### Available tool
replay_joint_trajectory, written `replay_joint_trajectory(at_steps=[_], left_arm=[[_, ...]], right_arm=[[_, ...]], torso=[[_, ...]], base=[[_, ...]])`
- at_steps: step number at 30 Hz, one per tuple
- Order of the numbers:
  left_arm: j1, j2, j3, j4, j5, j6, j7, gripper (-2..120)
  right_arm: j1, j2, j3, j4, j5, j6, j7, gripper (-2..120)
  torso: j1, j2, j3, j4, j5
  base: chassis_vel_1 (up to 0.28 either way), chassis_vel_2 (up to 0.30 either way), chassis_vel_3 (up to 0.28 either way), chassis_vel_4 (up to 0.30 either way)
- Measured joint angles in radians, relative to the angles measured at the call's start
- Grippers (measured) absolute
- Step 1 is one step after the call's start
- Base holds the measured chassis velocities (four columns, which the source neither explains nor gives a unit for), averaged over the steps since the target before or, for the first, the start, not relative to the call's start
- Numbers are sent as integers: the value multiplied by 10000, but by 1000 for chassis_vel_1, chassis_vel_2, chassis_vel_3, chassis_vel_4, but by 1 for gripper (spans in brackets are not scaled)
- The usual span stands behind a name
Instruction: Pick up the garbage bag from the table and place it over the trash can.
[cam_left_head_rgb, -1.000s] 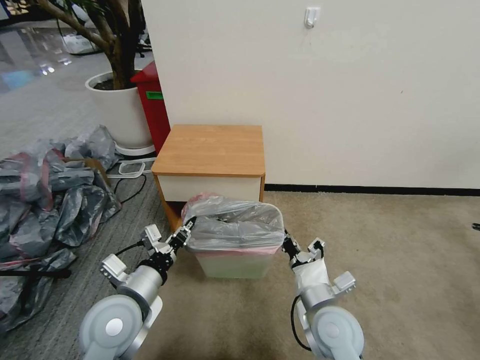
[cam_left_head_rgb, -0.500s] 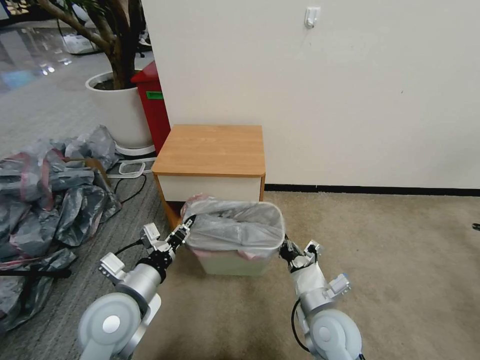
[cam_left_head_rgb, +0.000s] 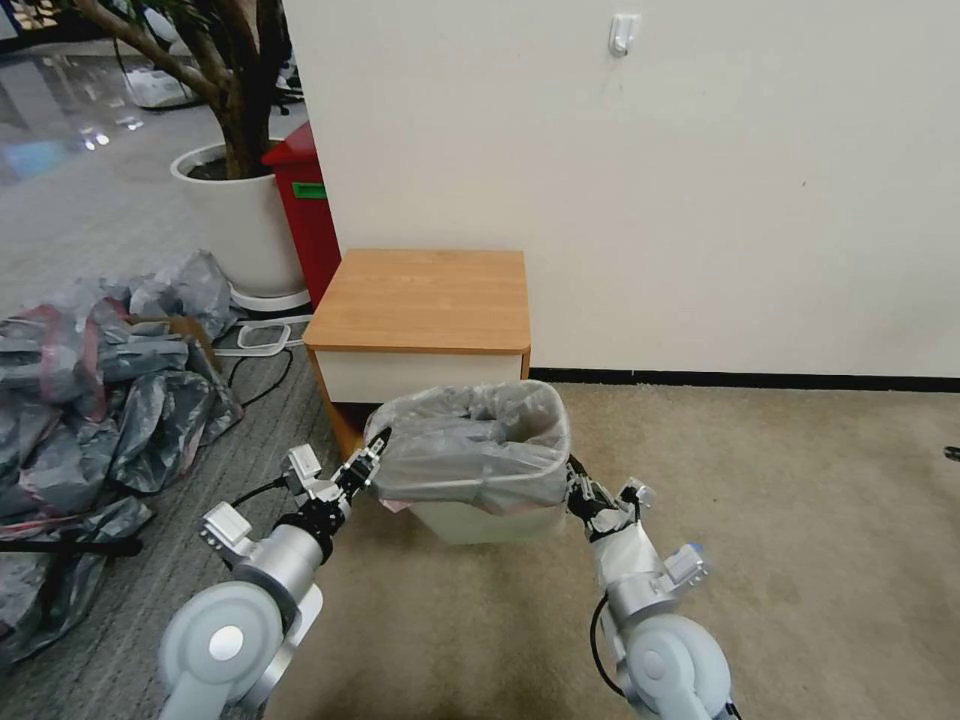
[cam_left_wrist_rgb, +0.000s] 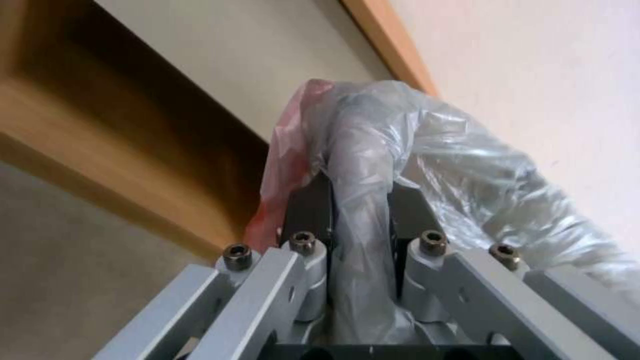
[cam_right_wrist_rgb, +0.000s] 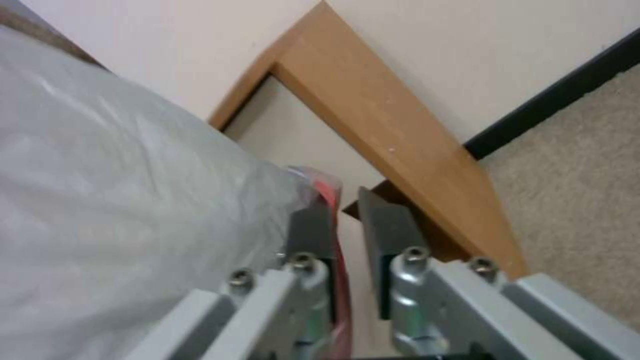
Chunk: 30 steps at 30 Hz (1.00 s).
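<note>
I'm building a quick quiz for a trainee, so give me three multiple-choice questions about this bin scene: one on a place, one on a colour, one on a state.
1. Where does the trash can stand?
A. On the table top
B. On the carpet in front of the table
C. Beside the plant pot

2. What colour is the rim band of the garbage bag?
A. Green
B. Blue
C. Pink

3. What is the left gripper doing?
A. Shut on bunched plastic of the garbage bag
B. Open, hovering above the table
C. Lying on the carpet

Answers:
1 B: the head view shows it on the floor before the drawer front.
2 C: pink film shows beside the fingers in the left wrist view.
3 A: grey plastic is pinched between its fingers; the right gripper is at the bin's other side.
</note>
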Motion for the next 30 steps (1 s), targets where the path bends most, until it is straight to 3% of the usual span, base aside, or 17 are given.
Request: replay_joint_trajectory(at_steps=[3,7,12,16,20,21,24,25,28,30], left_arm=[[-25,148,20,21,344,45,-43,11],[-76,503,21,27,758,55,-52,11],[-2,683,20,27,1228,53,-36,11],[87,850,163,-22,1898,49,27,10],[210,1038,380,-121,3218,31,164,10],[210,1038,380,-121,3218,31,164,10],[313,1139,458,-236,4092,1,262,10],[313,1139,458,-236,4092,1,262,10],[364,1190,491,-364,4807,-80,348,10],[366,1195,492,-371,4856,-86,358,10]], right_arm=[[-195,-122,164,398,432,-179,24,24],[-400,-215,709,960,1213,-518,27,44],[-287,-349,1110,1444,1388,-694,39,58],[180,-1027,1153,2245,1065,-1116,87,71],[1602,-2998,182,3003,-41,-2191,69,89],[1602,-2998,182,3003,-41,-2191,69,89],[3243,-4194,-1384,2917,-1080,-2768,-52,84],[3243,-4194,-1384,2917,-1080,-2768,-52,84],[4685,-4801,-3121,2639,-2086,-3585,-137,70],[4825,-4852,-3319,2622,-2176,-3699,-134,68]], torso=[[1,0,0,-2,-1],[0,0,0,-1,0],[0,0,0,-3,2],[0,0,0,-2,1],[0,0,0,-1,-2],[0,0,0,-1,-2],[0,1,0,2,-1],[0,1,0,2,-1],[0,0,2,1,1],[0,0,1,1,0]], base=[[0,0,0,0],[0,0,0,0],[0,0,0,0],[0,0,0,0],[0,0,0,0],[0,0,0,0],[0,0,0,0],[0,0,0,0],[0,0,0,0],[0,0,0,0]])
